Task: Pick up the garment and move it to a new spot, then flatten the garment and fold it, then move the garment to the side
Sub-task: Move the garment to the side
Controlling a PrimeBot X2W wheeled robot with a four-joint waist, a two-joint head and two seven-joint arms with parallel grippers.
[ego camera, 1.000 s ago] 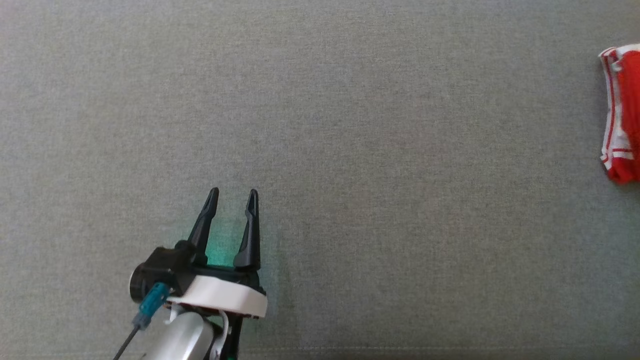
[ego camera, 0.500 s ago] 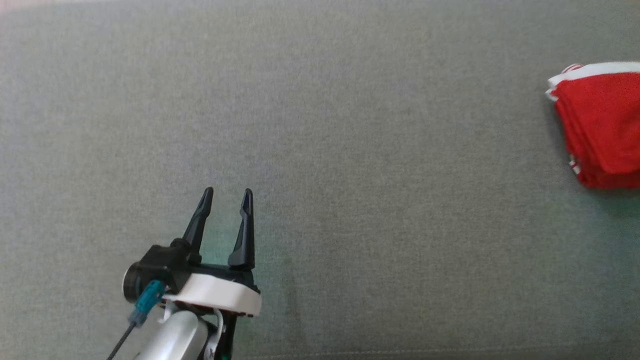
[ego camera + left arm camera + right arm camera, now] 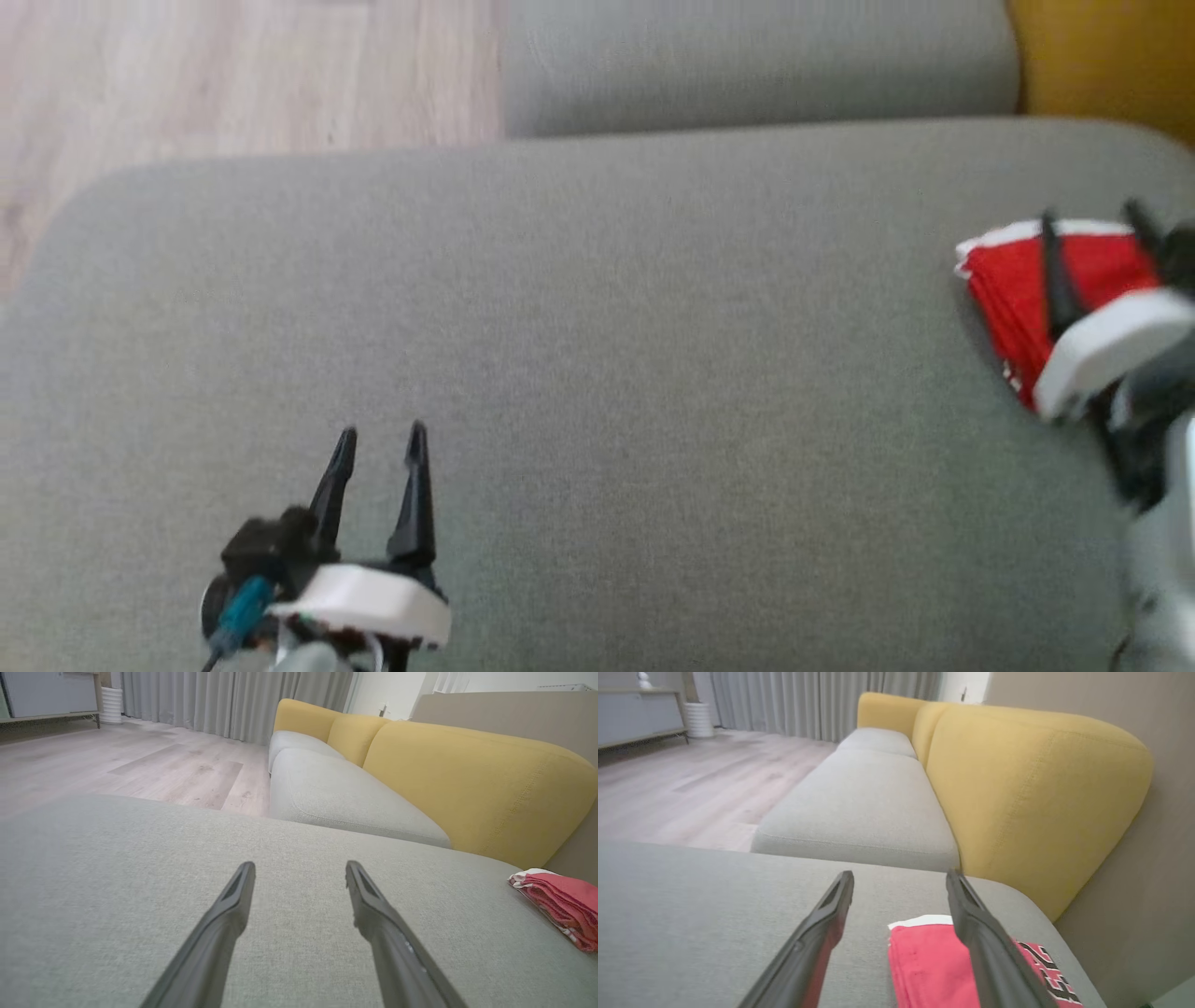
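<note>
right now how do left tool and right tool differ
The left tool is over bare grey sofa cushion; the right tool is over the folded red jersey. In the head view the left tool sits lower left, the right tool far right. Both stand open, empty.

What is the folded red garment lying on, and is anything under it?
The garment lies on the grey cushion, near its right end. The open right gripper hangs over it. The patch of cushion beneath is covered, so anything tucked there cannot be seen.
</note>
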